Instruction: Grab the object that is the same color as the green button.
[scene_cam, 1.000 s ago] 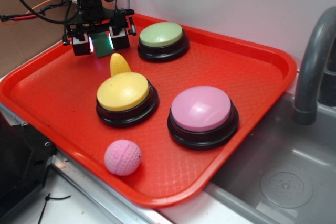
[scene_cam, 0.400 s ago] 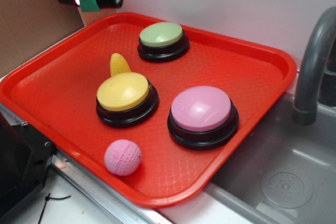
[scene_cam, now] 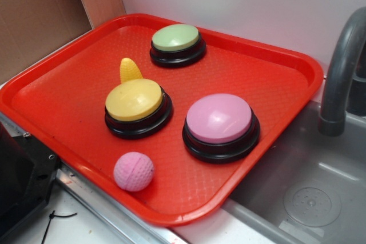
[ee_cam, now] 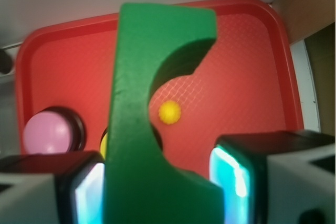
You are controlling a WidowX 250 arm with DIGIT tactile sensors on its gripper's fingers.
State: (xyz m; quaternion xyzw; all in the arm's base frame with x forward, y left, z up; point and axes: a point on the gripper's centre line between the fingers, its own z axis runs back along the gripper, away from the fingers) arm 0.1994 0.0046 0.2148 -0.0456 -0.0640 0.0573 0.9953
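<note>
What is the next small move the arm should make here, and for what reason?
Probably none beyond holding the jaws closed and steady. The wrist view shows the green block sitting between the jaws, well above the red tray, with the pink button left down on the tray, so the grab looks complete.

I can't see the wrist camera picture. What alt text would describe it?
A dark green block with a curved notch fills the centre, between the gripper's two fingers. Far below lies a red tray with a pink button and a small yellow piece.
</note>
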